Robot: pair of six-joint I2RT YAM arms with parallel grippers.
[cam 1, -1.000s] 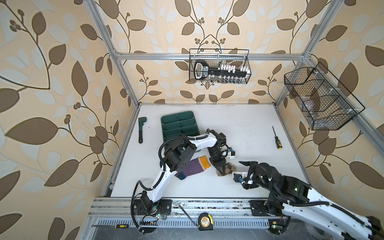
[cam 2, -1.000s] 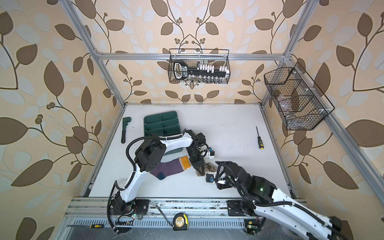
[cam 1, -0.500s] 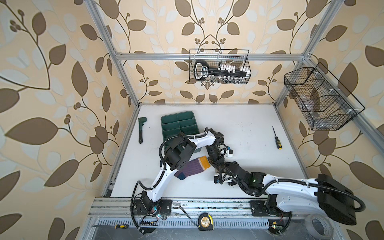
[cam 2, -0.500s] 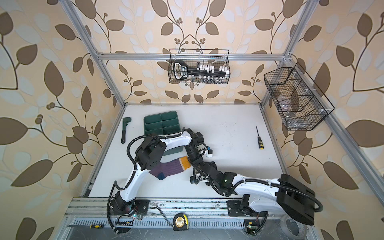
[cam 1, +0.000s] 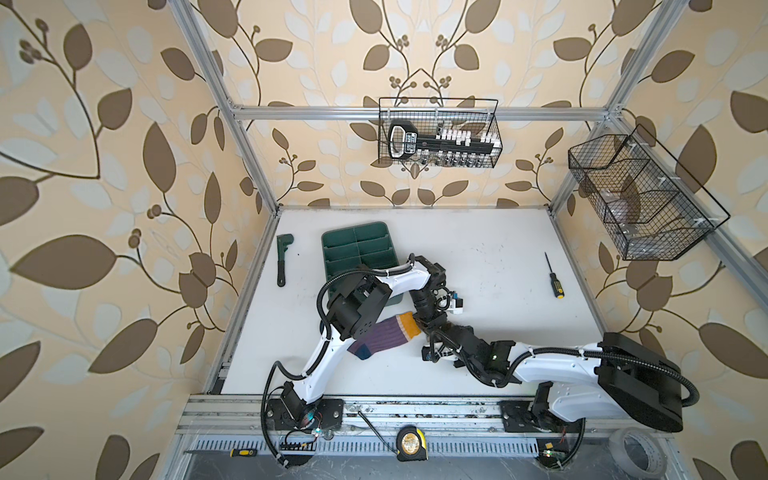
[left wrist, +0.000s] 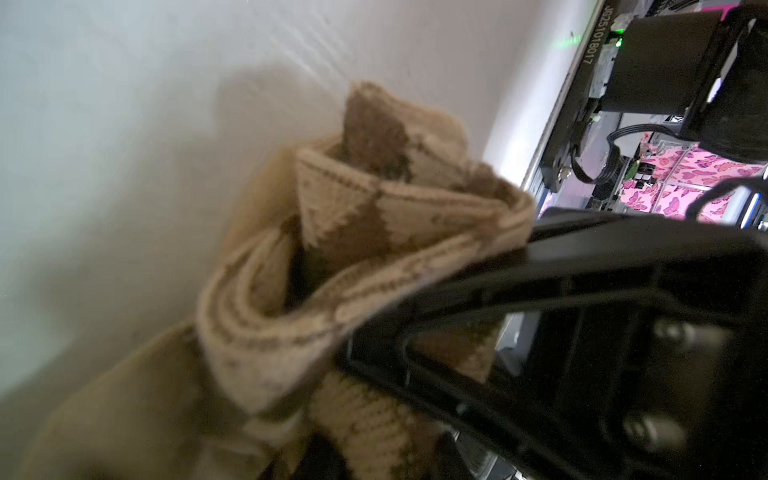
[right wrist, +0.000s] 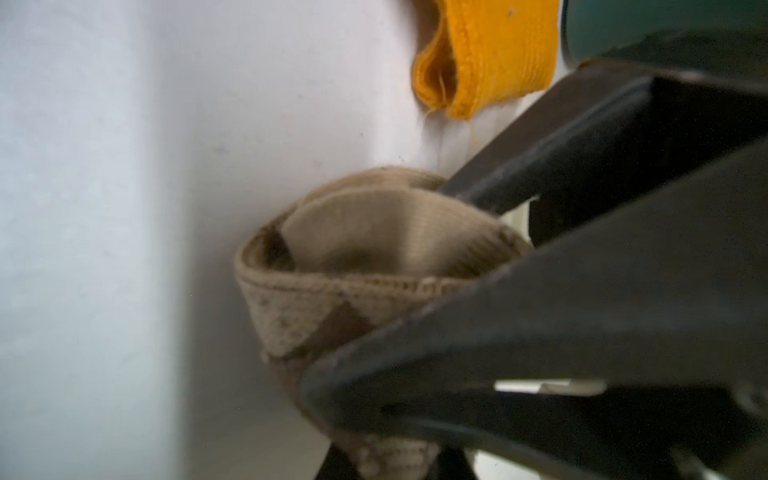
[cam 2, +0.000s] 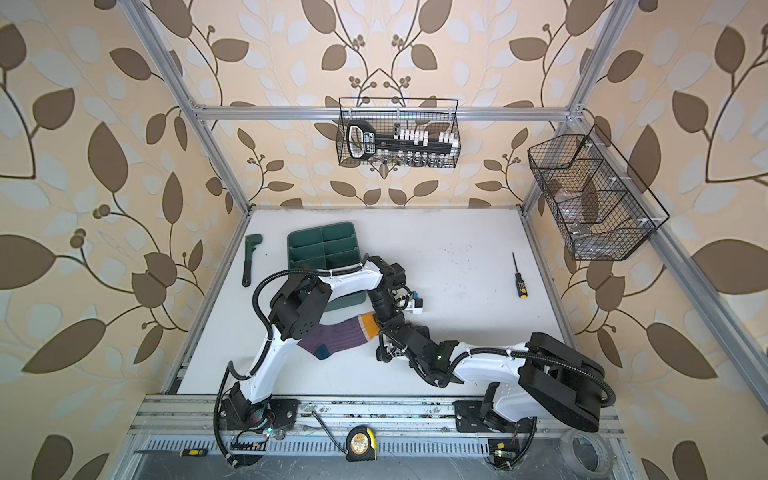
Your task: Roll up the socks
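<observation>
Argyle sock (left wrist: 332,257) coiled into loose bundle, middle of counter (cam 1: 478,257) toward front edge. Roll 1 looks near done, needs tightening. Purple sock (cam 1: 386,336) flat beside it, toward front-left corner, unrolled: that's left to do. Right gripper (right wrist: 376,280) clamped on coil, arm stretched low across. Left gripper (cam 1: 430,322) pointing down onto same bundle, elbow bent high over purple sock; clamping it.

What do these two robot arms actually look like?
The left arm and right arm have white shells, boxy black joints and looping black ribbed cables. The left end effector and right end effector are black angular plastic with open cut-outs.
</observation>
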